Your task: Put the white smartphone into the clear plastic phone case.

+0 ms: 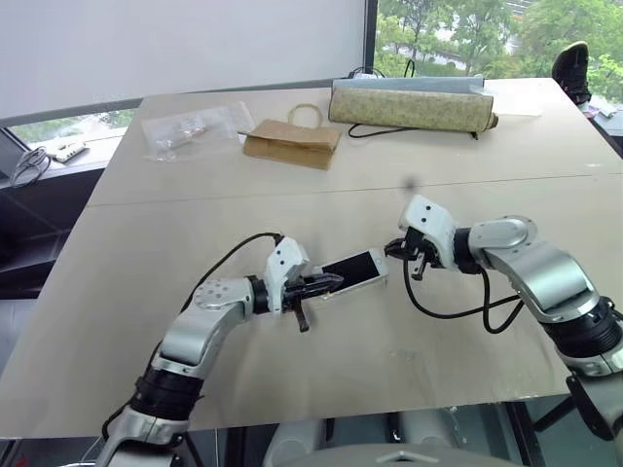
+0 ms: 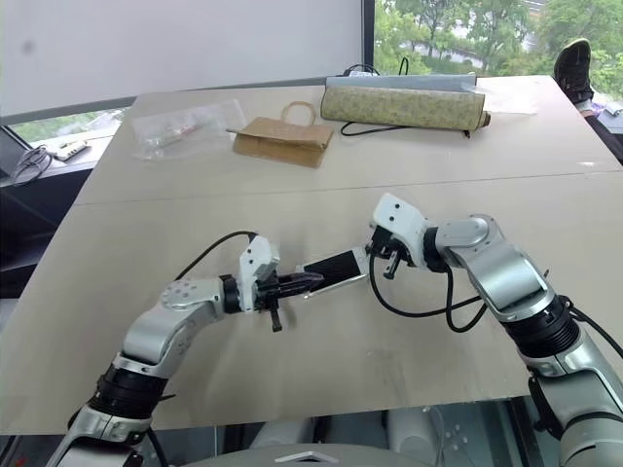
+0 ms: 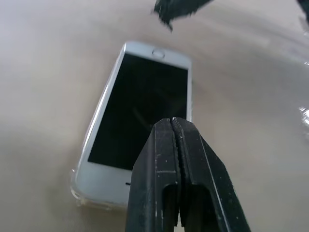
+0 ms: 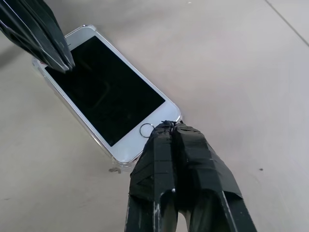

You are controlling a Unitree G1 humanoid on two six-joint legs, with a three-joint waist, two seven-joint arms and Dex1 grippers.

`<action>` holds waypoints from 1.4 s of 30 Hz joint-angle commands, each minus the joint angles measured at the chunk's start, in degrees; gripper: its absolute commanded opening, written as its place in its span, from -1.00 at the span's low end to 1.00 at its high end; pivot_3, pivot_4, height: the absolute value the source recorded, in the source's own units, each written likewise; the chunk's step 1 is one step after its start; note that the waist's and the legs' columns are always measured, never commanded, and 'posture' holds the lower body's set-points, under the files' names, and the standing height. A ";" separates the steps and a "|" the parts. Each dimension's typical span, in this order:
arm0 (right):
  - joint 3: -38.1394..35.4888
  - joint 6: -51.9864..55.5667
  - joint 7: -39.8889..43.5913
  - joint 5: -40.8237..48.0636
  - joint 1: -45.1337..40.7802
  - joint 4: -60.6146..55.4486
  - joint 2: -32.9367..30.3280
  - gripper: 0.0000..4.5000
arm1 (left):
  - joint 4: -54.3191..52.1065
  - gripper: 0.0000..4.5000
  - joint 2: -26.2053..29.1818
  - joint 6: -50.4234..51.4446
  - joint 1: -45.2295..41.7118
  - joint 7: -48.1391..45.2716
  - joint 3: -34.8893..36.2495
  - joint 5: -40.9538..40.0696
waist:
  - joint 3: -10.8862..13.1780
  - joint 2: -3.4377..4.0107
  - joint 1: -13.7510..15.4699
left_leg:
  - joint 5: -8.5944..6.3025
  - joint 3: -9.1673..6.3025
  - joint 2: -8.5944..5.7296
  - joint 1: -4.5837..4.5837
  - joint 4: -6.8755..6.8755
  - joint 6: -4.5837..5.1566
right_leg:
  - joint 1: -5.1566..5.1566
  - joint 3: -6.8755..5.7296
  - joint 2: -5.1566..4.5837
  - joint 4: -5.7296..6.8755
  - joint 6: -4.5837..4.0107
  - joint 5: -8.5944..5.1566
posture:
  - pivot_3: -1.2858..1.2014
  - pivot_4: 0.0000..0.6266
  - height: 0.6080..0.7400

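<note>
Jaws both closed, empty | glossy white smartphone (image 4: pixel 108 92) in clear plastic phone case (image 4: pixel 72 113)

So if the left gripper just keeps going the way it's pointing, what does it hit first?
Most likely the white smartphone: the shut left gripper points down along its black screen. Whether the fingertips already touch the glass is unclear. Beyond it sits the right gripper.
</note>
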 commanded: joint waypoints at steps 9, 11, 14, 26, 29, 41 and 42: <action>1.62 -0.98 -2.11 0.61 0.01 -0.09 3.84 -1.00 | 3.43 -0.99 0.50 -3.79 -0.90 0.49 -0.05 3.56 | -0.01 -0.01 0.08 | 0.00 -0.01 -0.01 0.01 0.03 0.00 | 0.02 -0.01 -0.02 0.02 0.00 0.00 | 0.03 -0.52 1.00; 2.60 -1.06 -2.23 0.10 -0.07 1.75 3.95 -1.00 | 3.46 -0.99 0.48 -3.89 -0.68 0.66 -0.06 3.82 | -0.01 -0.01 0.06 | 0.00 -0.01 -0.01 0.02 0.03 0.00 | 0.02 -0.01 -0.02 0.02 0.00 0.00 | 0.03 -0.52 1.00; 4.35 -1.39 -2.57 -1.02 -0.48 5.51 4.39 -1.00 | 2.89 -0.99 0.37 -3.89 -0.02 0.93 -0.22 3.89 | -0.01 0.00 0.04 | 0.00 0.00 -0.01 0.03 0.04 0.00 | 0.03 -0.01 -0.01 0.04 0.00 0.00 | 0.03 -0.52 1.00; 7.86 7.69 -0.89 -0.04 -3.58 16.55 8.24 -1.00 | -0.50 -0.99 0.18 -3.17 2.78 3.04 -0.32 3.52 | -0.42 -0.10 -0.20 | 0.00 0.03 0.01 0.35 0.04 0.00 | 0.24 0.06 0.02 0.16 0.00 0.00 | 0.03 -0.52 1.00; 10.52 9.14 -0.80 -1.38 -5.15 20.71 9.19 -1.00 | -2.00 -0.99 -0.05 -2.52 3.85 3.93 -0.30 3.26 | -0.57 -0.09 -0.12 | 0.00 0.03 0.00 0.37 0.05 0.00 | 0.26 0.06 0.02 0.17 0.00 0.00 | 0.03 -0.52 1.00; 13.54 13.36 -1.50 -2.02 -0.83 26.06 7.88 -1.00 | -7.69 -0.99 -1.22 0.63 7.58 7.90 -0.42 2.68 | -1.87 0.18 0.36 | -0.22 -0.05 -0.01 1.29 -0.13 0.37 | 1.27 -0.07 0.04 -0.15 0.00 -0.02 | 0.03 -0.52 1.00; 12.94 13.53 -2.22 -2.00 -0.59 26.52 8.33 -1.00 | -7.97 -0.99 -1.28 0.84 7.77 8.12 -0.42 2.63 | -1.93 0.21 0.39 | -0.22 -0.06 -0.01 1.29 -0.13 0.37 | 1.28 -0.08 0.03 -0.15 0.01 -0.02 | 0.03 -0.52 1.00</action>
